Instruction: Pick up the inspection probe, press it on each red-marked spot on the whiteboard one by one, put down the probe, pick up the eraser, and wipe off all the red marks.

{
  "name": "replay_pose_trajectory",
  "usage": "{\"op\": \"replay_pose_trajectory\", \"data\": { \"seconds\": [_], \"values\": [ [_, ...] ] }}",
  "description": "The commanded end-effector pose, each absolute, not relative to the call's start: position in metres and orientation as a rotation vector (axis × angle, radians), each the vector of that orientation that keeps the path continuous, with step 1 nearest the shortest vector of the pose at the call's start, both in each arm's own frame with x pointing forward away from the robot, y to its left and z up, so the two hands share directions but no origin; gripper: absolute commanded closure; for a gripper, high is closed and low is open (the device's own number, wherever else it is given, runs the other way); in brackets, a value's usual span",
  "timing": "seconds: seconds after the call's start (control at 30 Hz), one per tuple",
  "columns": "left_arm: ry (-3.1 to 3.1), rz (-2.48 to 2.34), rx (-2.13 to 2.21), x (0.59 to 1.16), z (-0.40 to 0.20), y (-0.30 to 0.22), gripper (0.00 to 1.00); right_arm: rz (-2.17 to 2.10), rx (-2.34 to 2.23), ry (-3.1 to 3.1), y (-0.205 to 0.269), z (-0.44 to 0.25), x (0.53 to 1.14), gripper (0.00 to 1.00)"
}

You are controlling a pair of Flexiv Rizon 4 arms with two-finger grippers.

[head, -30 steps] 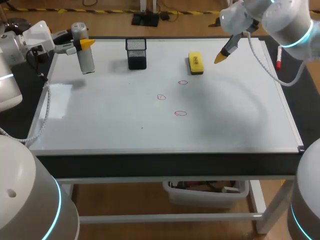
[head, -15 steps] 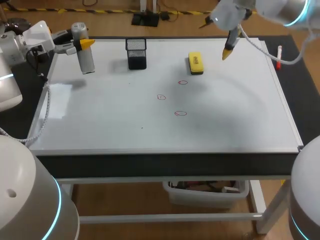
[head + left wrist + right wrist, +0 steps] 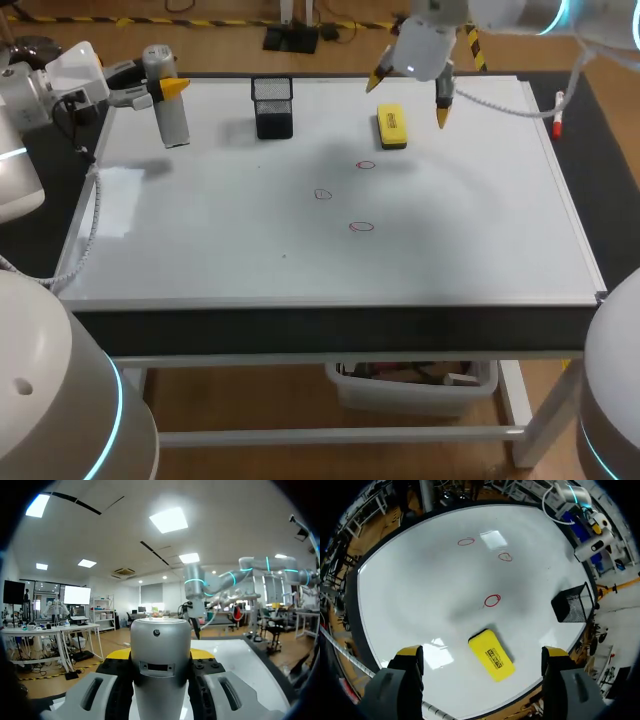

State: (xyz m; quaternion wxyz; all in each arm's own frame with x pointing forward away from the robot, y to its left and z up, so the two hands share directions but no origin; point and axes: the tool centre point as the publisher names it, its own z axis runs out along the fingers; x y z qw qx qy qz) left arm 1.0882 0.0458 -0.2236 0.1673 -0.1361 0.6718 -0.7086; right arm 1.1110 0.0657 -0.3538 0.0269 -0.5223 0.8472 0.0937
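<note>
We are hovering our right tool (image 3: 408,99), fingers spread wide, straight above the yellow eraser (image 3: 491,655), which is lying on the whiteboard (image 3: 450,230) skewed across the fingers' line, its print partly readable, while our farther left tool (image 3: 160,88) is clamping the upright probe (image 3: 172,115).

Left wrist cam is mostly the inspection probe (image 3: 161,670) hogging the middle. It's a silver cylinder standing upright, with a small hole and a slot on the side facing the camera. The left gripper (image 3: 160,654) has it pinched, with black pads (image 3: 122,685) pressed against it from both sides and yellow tips (image 3: 120,654) just peeking out behind it. Ahead, the whiteboard (image 3: 240,665) stretches off beside the probe, with a dark border along its edge. Way over by its far edge the right arm (image 3: 215,582) hangs down, teal rings glowing.
</note>
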Motion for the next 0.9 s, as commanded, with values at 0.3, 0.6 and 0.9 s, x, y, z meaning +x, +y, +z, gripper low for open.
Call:
{"op": "replay_pose_trajectory", "data": {
  "seconds": [0.3, 0.6, 0.9],
  "values": [
    [1.906, -2.013, -0.388, 1.087, -0.223, 0.045, 1.0, -0.163, -2.376, 2.113, 0.07, -0.364, 1.114, 0.0],
    [1.906, -2.013, -0.388, 1.087, -0.223, 0.045, 1.0, -0.095, -2.363, 2.034, 0.068, -0.372, 1.123, 0.0],
    [1.906, -2.013, -0.388, 1.087, -0.223, 0.045, 1.0, 0.034, -2.255, 2.092, 0.064, -0.385, 1.13, 0.0]
  ]
}}
